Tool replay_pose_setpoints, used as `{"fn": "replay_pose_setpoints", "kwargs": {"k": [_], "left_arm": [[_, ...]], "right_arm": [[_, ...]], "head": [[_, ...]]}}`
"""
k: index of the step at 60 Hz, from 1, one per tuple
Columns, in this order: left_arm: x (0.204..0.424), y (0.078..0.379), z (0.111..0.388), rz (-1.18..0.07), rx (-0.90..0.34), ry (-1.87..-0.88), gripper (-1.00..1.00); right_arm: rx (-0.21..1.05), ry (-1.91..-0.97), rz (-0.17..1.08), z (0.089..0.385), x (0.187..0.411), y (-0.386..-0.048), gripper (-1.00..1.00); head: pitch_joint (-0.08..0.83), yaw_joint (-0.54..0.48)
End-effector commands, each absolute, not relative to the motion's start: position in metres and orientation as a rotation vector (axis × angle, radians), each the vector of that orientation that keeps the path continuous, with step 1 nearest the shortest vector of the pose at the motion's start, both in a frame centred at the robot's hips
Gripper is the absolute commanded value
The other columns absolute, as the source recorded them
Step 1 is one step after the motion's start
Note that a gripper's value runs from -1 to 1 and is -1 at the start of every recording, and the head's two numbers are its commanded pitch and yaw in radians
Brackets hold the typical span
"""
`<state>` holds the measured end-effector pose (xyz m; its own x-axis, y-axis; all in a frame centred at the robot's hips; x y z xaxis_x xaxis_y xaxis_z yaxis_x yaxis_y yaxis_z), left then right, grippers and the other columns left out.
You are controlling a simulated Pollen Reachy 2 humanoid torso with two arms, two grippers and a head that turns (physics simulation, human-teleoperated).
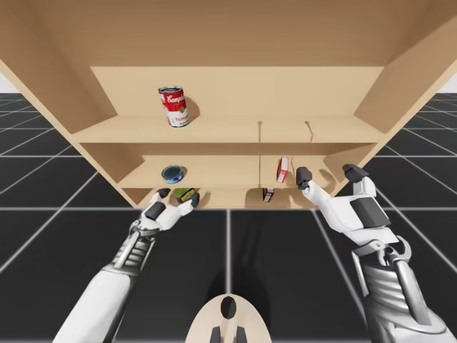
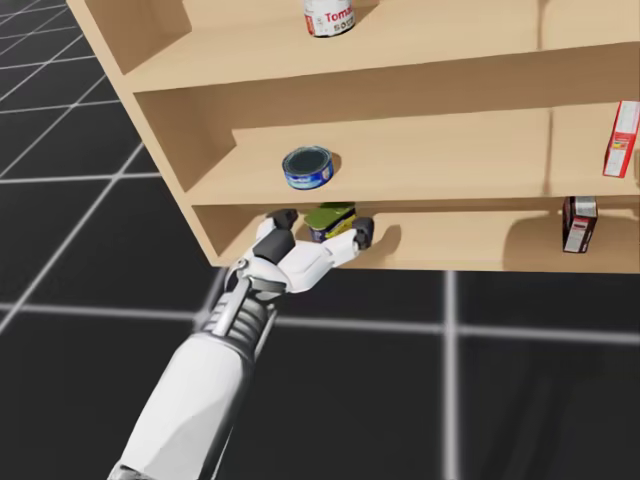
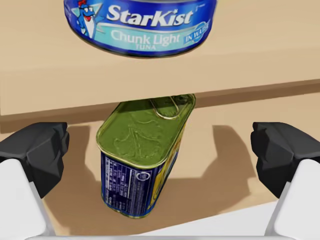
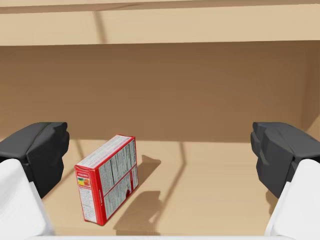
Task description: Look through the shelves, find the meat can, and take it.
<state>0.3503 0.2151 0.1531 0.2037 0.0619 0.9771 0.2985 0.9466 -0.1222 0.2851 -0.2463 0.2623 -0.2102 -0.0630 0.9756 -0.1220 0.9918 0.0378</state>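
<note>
1. Meat can [image 3: 142,155]: upright on the bottom shelf [image 2: 470,245], one level down from the blue round can [image 2: 307,167] and almost straight below it, pull-tab lid up.
2. Left gripper [image 3: 160,150]: also one level below the blue round can, spread wide, with the meat can between its fingers [image 3: 37,155] and touching neither. Nothing held.
3. Long axis of the lid: running away from the left gripper into the shelf, skewed a little to one side. Broad side walls roughly facing the two fingers, so a closing should pinch across the narrow width.
4. Right gripper [image 1: 328,175]: well off to the side of the blue round can, at about its level, likewise spread open and holding nothing. Facing a red box [image 4: 107,172], not the meat can.
5. Nearer arm: plainly the left, already straddling the target.
6. Coming move, as a judgement: little or no reach left, only a squeeze. Slight skew likely to turn the can as the first pad lands, so worth squaring the wrist first.
7. Way out, also a judgement: board under the blue round can close over the lid, so a pull outward toward the torso rather than a lift.
</note>
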Motion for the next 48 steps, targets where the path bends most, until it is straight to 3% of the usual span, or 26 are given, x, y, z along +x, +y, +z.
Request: {"fn": "replay_pose_setpoints", "kwargs": {"k": [1, 16, 17, 19, 20, 21, 39, 48], "left_arm": [[0.360, 0.199, 0.144, -0.144, -0.342, -1.338, -1.00], [0.370, 0.188, 0.134, -0.167, -0.346, -1.328, -1.00], [0.369, 0.187, 0.133, -0.168, -0.333, -1.334, -0.91], [0.368, 0.187, 0.133, -0.167, -0.343, -1.333, -0.50], [0.367, 0.187, 0.132, -0.174, -0.341, -1.334, 0.89], [0.366, 0.187, 0.132, -0.177, -0.335, -1.333, 1.00], [0.358, 0.190, 0.130, -0.177, -0.315, -1.343, 1.00], [0.349, 0.192, 0.143, -0.166, -0.313, -1.390, 1.00]], "right_arm": [[0.138, -1.785, 0.053, 0.263, 0.285, -0.247, -1.00], [0.138, -1.784, 0.055, 0.262, 0.286, -0.247, -1.00], [0.137, -1.784, 0.055, 0.262, 0.286, -0.247, -1.00], [0.137, -1.784, 0.055, 0.262, 0.286, -0.247, -1.00], [0.137, -1.785, 0.055, 0.262, 0.286, -0.247, -1.00], [0.137, -1.785, 0.054, 0.262, 0.286, -0.248, -1.00], [0.135, -1.787, 0.055, 0.263, 0.286, -0.248, -1.00], [0.135, -1.789, 0.050, 0.264, 0.285, -0.249, -1.00]], "head": [[0.630, 0.27], [0.634, 0.28], [0.634, 0.28], [0.634, 0.28], [0.634, 0.28], [0.633, 0.28], [0.630, 0.28], [0.626, 0.27]]}}
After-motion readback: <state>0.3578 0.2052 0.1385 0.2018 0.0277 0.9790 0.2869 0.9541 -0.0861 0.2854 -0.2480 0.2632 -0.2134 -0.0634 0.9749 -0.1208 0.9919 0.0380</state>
